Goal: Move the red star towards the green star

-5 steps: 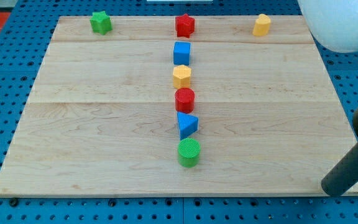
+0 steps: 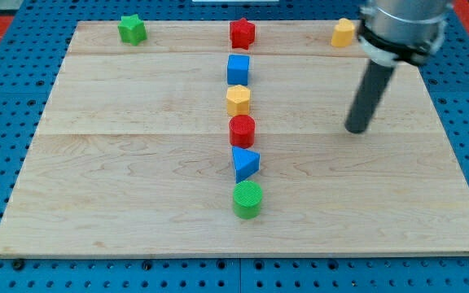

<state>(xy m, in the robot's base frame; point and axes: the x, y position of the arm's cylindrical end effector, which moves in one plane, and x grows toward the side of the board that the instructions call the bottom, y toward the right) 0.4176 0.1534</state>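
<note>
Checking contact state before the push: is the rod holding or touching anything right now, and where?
Nothing is held. My tip rests on bare board at the view's right, apart from every block; the red star sits up and to the view's left, untouched.

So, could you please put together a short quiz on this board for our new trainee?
1. True or false: my tip touches the red star.
2. Which block lies nearest the view's bottom? A) blue cube B) green cylinder C) green star
3. Fill in: in the central column, the red cylinder sits between the yellow hexagonal block and the blue ____ block.

Key
1. False: my tip rests on bare board toward the view's right, clear of every block.
2. B
3. triangular
</note>
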